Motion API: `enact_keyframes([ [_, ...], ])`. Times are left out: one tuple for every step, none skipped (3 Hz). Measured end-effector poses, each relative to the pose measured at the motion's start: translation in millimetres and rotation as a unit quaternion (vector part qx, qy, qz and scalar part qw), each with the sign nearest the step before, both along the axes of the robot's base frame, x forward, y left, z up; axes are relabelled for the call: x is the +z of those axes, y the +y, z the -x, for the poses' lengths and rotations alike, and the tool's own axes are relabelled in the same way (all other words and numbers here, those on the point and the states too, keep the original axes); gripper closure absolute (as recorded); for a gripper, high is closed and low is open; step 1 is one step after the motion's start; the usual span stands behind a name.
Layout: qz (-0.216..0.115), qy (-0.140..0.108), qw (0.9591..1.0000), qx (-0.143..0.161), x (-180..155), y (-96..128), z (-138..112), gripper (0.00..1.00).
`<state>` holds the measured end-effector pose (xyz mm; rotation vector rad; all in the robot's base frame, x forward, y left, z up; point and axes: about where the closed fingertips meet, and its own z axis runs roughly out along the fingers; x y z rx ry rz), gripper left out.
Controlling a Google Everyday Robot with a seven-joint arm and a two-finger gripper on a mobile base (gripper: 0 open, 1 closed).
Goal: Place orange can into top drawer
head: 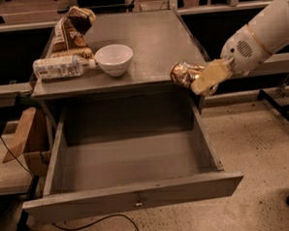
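The orange can [182, 74] is a shiny bronze can held sideways in my gripper [201, 79], whose yellowish fingers [210, 75] are closed around it. It hangs in the air at the front right corner of the grey cabinet top [150, 44], above the right rear part of the top drawer [130, 162]. The drawer is pulled wide open and its inside is bare. Its grey front panel has a small metal knob [138, 204]. My white arm [261, 36] reaches in from the upper right.
On the cabinet top stand a white bowl [114, 59], a white-labelled plastic bottle [59, 67] lying on its side, and a brown snack bag [71, 31]. A cardboard box [27, 143] sits left of the drawer. A cable [96, 222] runs on the floor in front.
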<state>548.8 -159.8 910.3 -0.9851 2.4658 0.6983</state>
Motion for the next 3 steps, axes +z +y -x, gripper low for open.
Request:
enact_keyframes([
  [0.009, 0.061, 0.9977, 0.027, -59, 44, 27, 1.00],
  [0.014, 0.110, 0.9935, 0.025, -116, 88, 36, 1.00],
  [0.014, 0.124, 0.9917, -0.030, -158, 137, 10, 1.00],
])
